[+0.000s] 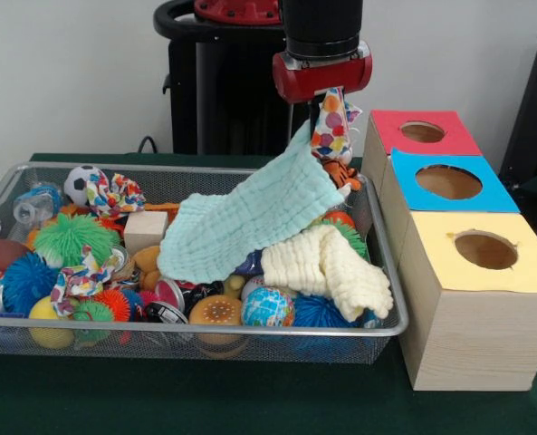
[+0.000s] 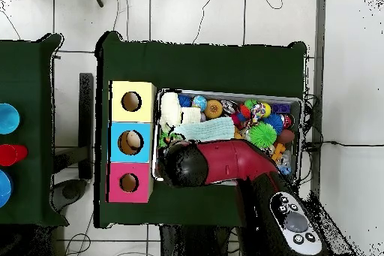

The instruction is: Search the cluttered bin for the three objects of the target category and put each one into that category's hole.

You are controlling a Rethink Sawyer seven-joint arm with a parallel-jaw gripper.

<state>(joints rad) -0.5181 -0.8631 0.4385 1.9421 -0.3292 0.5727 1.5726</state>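
Waffle-textured mint cloth (image 1: 250, 217) and spotted fabric (image 1: 332, 124) hang from the gripper (image 1: 327, 95).

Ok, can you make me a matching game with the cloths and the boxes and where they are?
Things:
1. mint cloth
2. cream cloth
3. yellow box
4. red box

Places:
A. nearest the camera in the front view
B. lying folded in the bin's corner
C. farthest back in the row of boxes
D. draped upward toward the end effector

Pairs: 1-D, 2-B, 3-A, 4-C
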